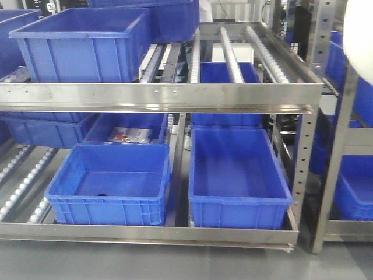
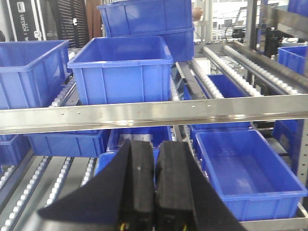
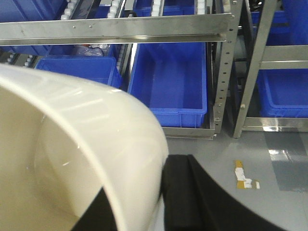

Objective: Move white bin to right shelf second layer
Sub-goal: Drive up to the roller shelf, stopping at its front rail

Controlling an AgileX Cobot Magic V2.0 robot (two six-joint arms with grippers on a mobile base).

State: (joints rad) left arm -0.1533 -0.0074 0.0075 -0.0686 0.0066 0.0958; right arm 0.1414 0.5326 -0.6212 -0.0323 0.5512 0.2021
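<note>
The white bin [image 3: 72, 144] fills the lower left of the right wrist view, glossy and cream-white. My right gripper [image 3: 139, 192] is shut on its wall, with one black finger [image 3: 192, 192] outside and the other inside. A piece of the bin shows at the top right edge of the front view [image 1: 358, 29], right of the rack. The right shelf second layer [image 1: 233, 55] is a level of white roller tracks behind a steel front rail [image 1: 245, 93]; its right part holds no crate. My left gripper [image 2: 155, 144] is shut and empty, facing the rack.
A blue crate [image 1: 81, 44] stands on the left of the roller level, with more behind it. Two open blue crates [image 1: 111, 184] [image 1: 239, 178] stand on the level below. Steel uprights [image 1: 303, 146] bound the rack. A second rack with blue crates [image 1: 352, 186] is at the right.
</note>
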